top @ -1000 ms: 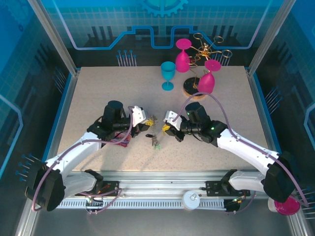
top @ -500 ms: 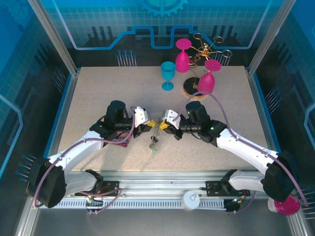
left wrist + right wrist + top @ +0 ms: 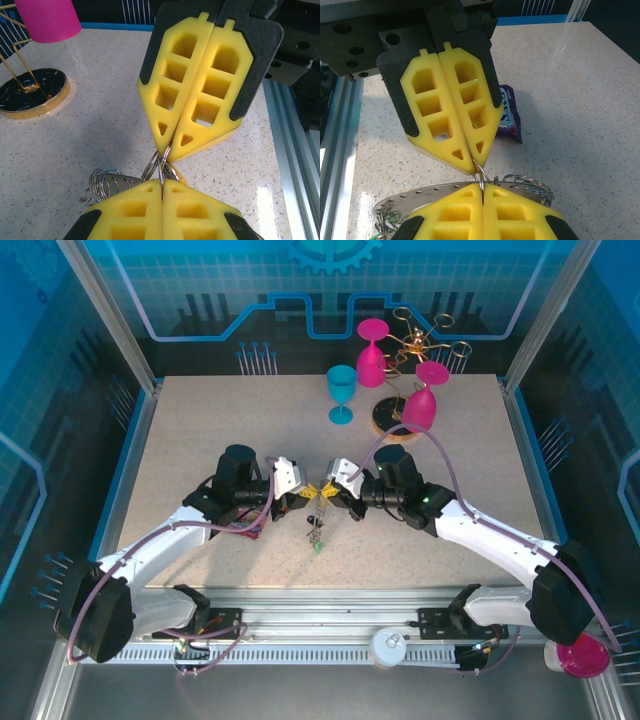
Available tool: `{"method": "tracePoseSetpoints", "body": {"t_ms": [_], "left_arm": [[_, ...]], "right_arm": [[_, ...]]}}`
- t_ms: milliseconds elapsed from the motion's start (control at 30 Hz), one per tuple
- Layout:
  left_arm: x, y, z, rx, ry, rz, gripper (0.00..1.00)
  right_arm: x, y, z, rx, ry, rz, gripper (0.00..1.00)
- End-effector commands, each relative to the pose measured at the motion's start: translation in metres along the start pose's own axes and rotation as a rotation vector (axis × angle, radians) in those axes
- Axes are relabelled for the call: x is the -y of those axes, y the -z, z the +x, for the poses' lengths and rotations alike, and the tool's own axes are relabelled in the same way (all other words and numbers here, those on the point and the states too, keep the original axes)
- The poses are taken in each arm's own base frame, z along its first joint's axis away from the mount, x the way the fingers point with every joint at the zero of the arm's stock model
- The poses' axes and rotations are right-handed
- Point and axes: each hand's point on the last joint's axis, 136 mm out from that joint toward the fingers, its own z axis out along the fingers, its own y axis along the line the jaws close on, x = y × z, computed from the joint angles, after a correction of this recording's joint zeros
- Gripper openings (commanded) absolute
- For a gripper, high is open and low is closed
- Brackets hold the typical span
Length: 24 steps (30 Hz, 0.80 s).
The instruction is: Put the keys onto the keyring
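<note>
**Position.** My left gripper [image 3: 303,496] and my right gripper [image 3: 333,492] meet tip to tip over the near middle of the speckled beige table top [image 3: 200,430].

**Finger state.** In the left wrist view, my left gripper's yellow foam fingers [image 3: 130,210] are pressed together along their full seam. The right gripper's fingers [image 3: 210,100] opposite are pressed together likewise. The right wrist view shows the same arrangement from the other side. A thin silver wire loop [image 3: 161,162] comes out of both seams and bridges the narrow space between the two tips, so both pairs are clamped on it. I cannot tell how far the wire runs in between the pads.

**Task items.**
- The flat silver donut-shaped keyring [image 3: 405,197] lies just under and to the side of my right fingers, its face roughly level. More wire loops [image 3: 530,182] bunch at its rim on the other side.
- The tiny metal keys [image 3: 316,534] hang in a cluster directly below the meeting point. A green tag [image 3: 317,546] is the lowest part. The top view does not show whether they touch the table.

**Surroundings.**
- A purple foil packet [image 3: 509,117] lies flat on the table under my left arm.
- Well apart, at the far edge, stand a teal plastic goblet [image 3: 341,392] and a gold wire glass rack [image 3: 420,340] on a round base [image 3: 388,420].
- The rack carries two pink goblets [image 3: 372,355].
</note>
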Motion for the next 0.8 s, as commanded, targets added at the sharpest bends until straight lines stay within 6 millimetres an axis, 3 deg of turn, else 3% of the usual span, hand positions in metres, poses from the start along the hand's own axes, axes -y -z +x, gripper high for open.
{"method": "tracePoseSetpoints", "body": {"t_ms": [0,233,567,700,767], "left_arm": [[0.004,0.000,-0.022,0.062,-0.044,0.037,0.00],[0.003,0.001,-0.024,0.070,-0.062,0.021,0.00],[-0.006,0.006,-0.030,0.101,-0.116,-0.059,0.00],[-0.010,0.008,-0.032,0.109,-0.128,-0.091,0.00],[-0.010,0.009,-0.032,0.108,-0.128,-0.096,0.00]], "right_arm": [[0.009,-0.002,-0.011,0.033,-0.001,0.046,0.00],[0.024,-0.003,0.002,-0.024,-0.056,0.126,0.00],[0.014,-0.004,0.005,-0.034,-0.095,0.061,0.00],[0.013,-0.003,0.006,-0.036,-0.106,0.046,0.18],[0.015,-0.001,0.006,-0.033,-0.116,0.047,0.20]]}}
